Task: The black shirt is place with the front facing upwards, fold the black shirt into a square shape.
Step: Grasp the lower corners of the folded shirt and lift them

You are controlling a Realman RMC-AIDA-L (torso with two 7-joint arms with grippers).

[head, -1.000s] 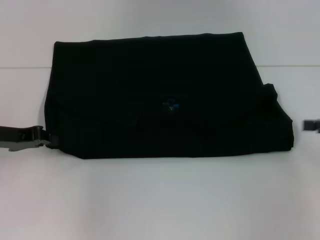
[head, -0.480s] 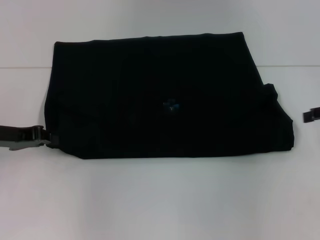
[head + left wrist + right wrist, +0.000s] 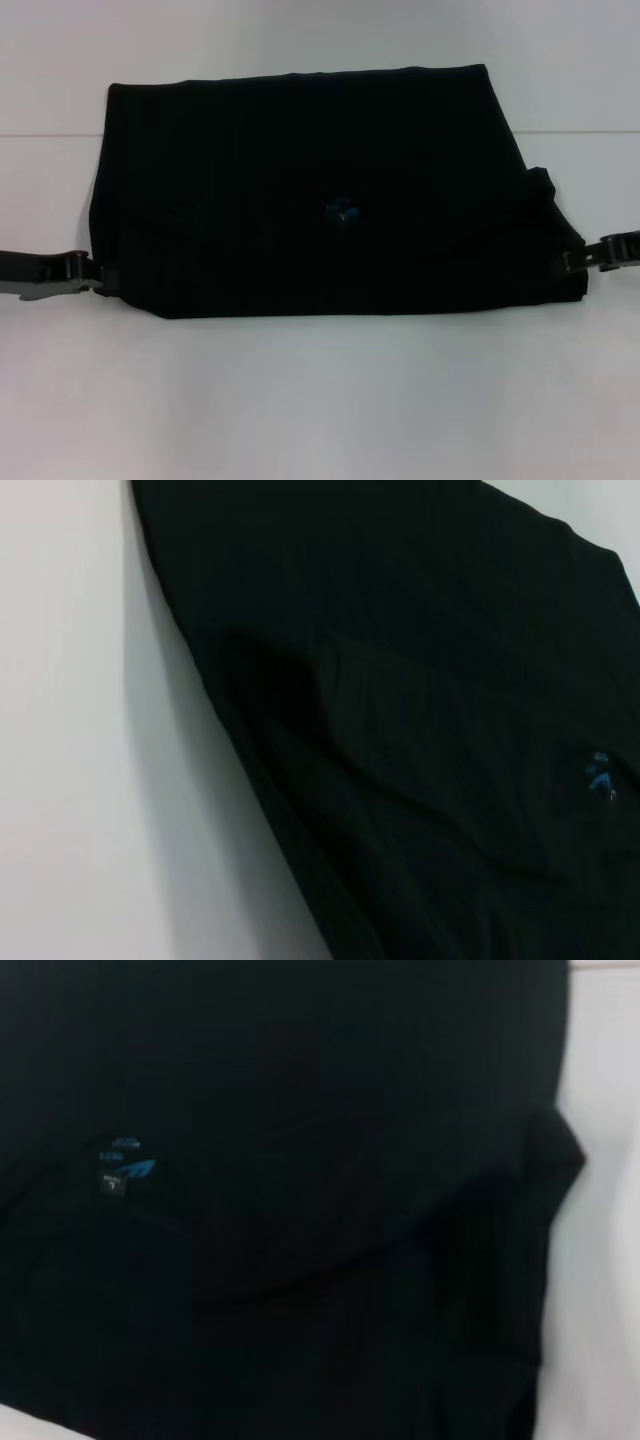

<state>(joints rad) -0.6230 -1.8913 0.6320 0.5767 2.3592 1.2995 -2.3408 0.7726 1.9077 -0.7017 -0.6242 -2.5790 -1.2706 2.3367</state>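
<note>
The left gripper (image 3: pixel 92 274), a dark metal clamp at the end of a grey arm, sits low at the left edge of the large black cloth shirt (image 3: pixel 320 190), touching its near-left corner; whether it is gripping the cloth I cannot tell. The shirt lies folded into a wide, roughly rectangular slab in the middle of the plain white counter (image 3: pixel 320 400). A small blue neck label (image 3: pixel 343 210) shows near its centre; its writing is too small to read. The right gripper (image 3: pixel 578 259) touches the shirt's near-right edge, its grip also unclear.
</note>
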